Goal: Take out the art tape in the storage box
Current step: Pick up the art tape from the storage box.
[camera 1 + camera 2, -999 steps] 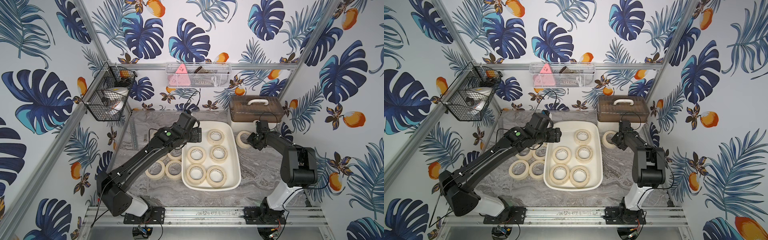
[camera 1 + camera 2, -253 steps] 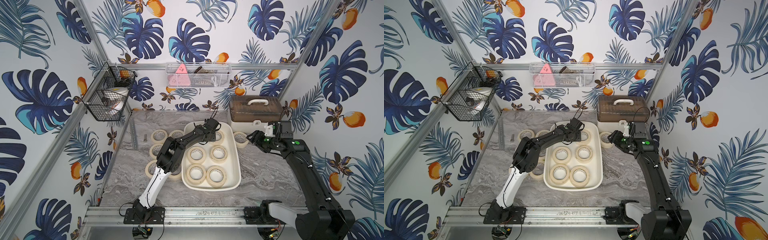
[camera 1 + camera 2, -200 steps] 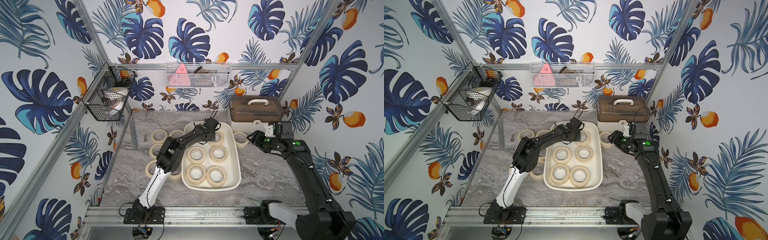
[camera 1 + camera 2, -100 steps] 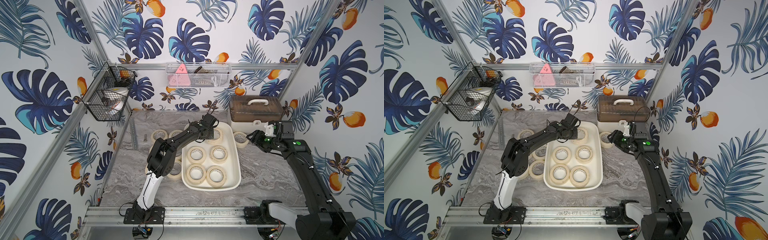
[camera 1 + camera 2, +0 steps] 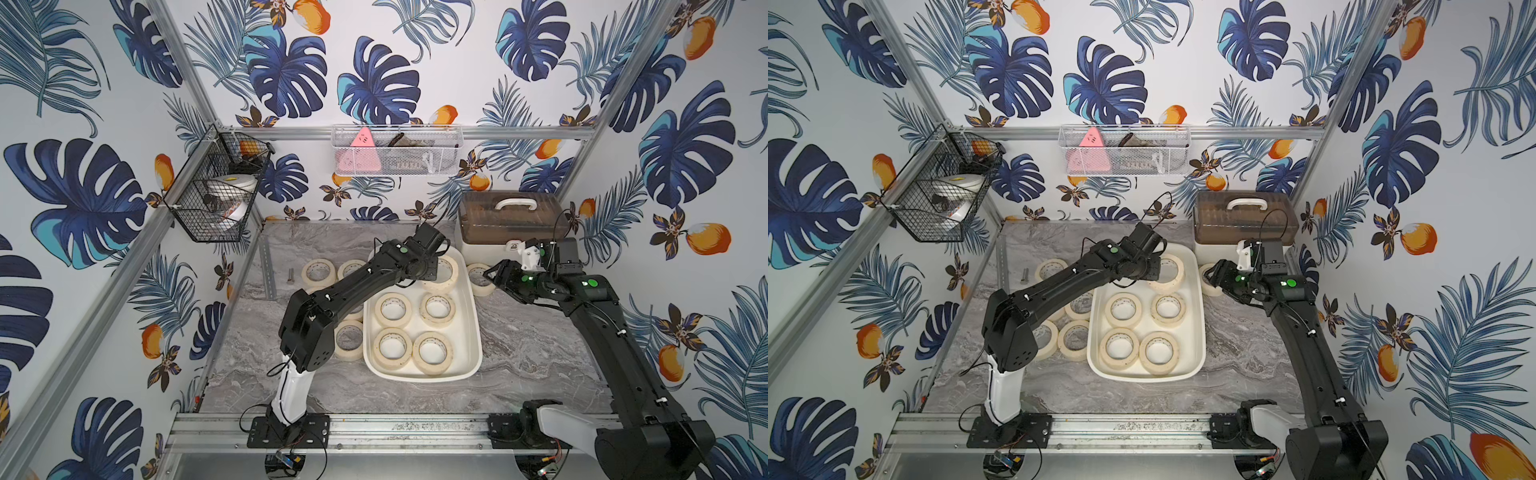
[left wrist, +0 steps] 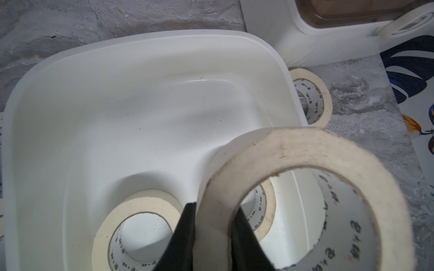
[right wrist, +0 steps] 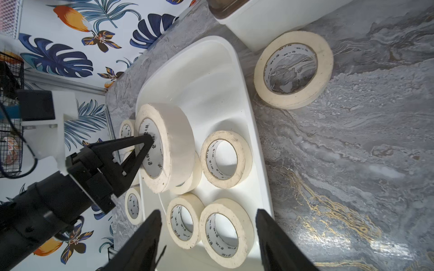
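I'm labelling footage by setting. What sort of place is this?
Likely a robot test cell, not a real room: aluminium frame bars, leaf-print wallpaper panels, black left arm and right arm bolted to a metal base rail.

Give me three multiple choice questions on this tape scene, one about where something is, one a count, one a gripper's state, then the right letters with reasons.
1. Relative to the storage box, where is the tape roll nearest the right gripper?
A. inside it
B. on the table beside it
C. balanced on its rim

2. How many flat rolls lie inside the box?
A. two
B. six
C. four

3. What state is the left gripper in?
A. shut on the lifted roll
B. open and empty
C. pressed flat on the table

Answers:
1 B: it lies on the table outside the rim.
2 C: both top views show four lying flat.
3 A: it clamps that roll's wall, clear of the box floor.
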Controlling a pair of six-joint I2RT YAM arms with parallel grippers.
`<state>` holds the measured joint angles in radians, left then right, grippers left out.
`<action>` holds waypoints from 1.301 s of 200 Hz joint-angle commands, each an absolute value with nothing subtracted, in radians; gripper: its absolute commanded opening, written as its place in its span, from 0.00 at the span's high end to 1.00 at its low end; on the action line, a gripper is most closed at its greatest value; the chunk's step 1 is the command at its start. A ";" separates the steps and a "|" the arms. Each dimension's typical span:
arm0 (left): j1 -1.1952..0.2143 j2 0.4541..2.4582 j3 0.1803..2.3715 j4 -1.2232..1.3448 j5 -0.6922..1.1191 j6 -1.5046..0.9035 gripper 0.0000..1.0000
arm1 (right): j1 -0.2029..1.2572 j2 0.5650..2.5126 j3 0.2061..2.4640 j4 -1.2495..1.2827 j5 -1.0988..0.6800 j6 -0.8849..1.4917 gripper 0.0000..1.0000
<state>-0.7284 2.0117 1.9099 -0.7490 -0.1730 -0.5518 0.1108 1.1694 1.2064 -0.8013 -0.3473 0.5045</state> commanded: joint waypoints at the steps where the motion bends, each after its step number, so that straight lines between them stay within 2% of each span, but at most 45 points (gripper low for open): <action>1: -0.759 1.990 1.936 -0.784 -0.214 -0.542 0.94 | 0.164 1.178 1.226 -0.817 -0.321 0.498 0.33; 40: -0.827 1.988 1.968 -0.801 -0.237 -0.547 0.94 | 0.276 1.197 1.243 -0.833 -0.221 0.503 0.31; 108: -0.909 2.024 2.047 -0.807 -0.249 -0.554 0.95 | 0.288 1.212 1.205 -0.827 -0.065 0.496 0.29; 166: -0.939 2.066 2.110 -0.848 -0.297 -0.530 0.95 | 0.289 1.242 1.242 -0.874 0.029 0.452 0.45; 209: -0.944 2.078 2.123 -0.862 -0.309 -0.522 0.95 | 0.289 1.245 1.233 -0.860 0.022 0.444 0.57; 260: -0.946 2.072 2.121 -0.863 -0.313 -0.516 0.93 | 0.289 1.260 1.233 -0.851 0.002 0.442 0.77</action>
